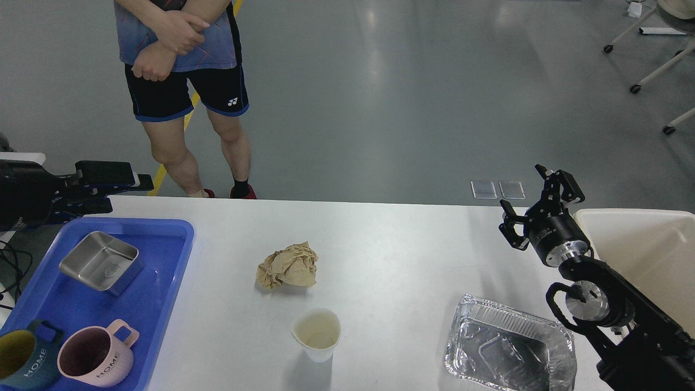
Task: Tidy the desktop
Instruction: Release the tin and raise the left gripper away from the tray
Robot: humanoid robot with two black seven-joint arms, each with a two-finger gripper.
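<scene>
The white desktop (pixel 391 250) holds a crumpled brown paper ball (pixel 288 266) at its middle, a white paper cup (pixel 316 334) in front of it, and an empty foil tray (pixel 507 350) at the front right. My left gripper (pixel 117 190) hovers over the far left corner, above the back edge of the blue tray (pixel 163 282), fingers pointing right, open and empty. My right gripper (pixel 535 200) is open and empty above the right side of the desktop, beside the cream bin (pixel 646 255).
The blue tray holds a steel box (pixel 100 262), a pink mug (pixel 95 358) and a dark teal mug (pixel 21 361). A person (pixel 182 81) stands close behind the table's far left edge. Wheeled chair legs (pixel 651 65) stand far right.
</scene>
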